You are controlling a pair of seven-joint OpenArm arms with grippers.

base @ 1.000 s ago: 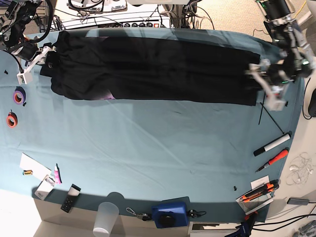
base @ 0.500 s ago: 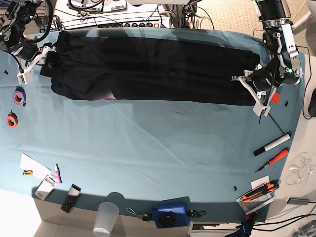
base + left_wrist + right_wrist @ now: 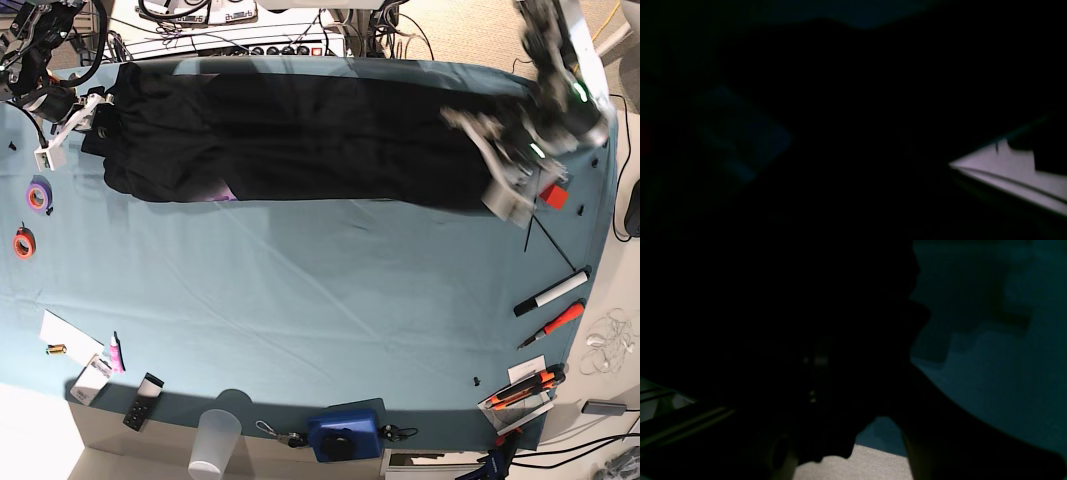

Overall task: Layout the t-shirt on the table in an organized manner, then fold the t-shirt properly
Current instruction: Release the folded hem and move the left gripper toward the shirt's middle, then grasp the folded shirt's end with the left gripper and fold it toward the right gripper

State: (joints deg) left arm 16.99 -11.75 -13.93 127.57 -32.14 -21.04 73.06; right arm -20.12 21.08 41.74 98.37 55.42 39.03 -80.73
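My left gripper (image 3: pixel 508 170) has its jaws pinched together at the right-hand end of the t-shirt (image 3: pixel 300 135) as the base view shows it. Black cloth fills that wrist camera, so I reckon I've got the hem, but I can't see how many layers. My right gripper (image 3: pixel 72 122) sits at the shirt's other end with its jaws partly apart; whether they grip fabric or just rest on it I can't tell, since that wrist view is nearly all dark too.

What worries me: if I've only nipped the top layer, pulling will peel it off the one below and bunch the shirt instead of folding it. If the right side isn't really holding, that end will drag across the bench (image 3: pixel 300 300) and skew everything. There's also a red block (image 3: pixel 555 195) just beside my left jaws, easy to knock.

The shirt lies along the far edge of the bench as a long band, long axis running side to side, with a sliver of purple print (image 3: pixel 218 197) peeking out at its near edge.
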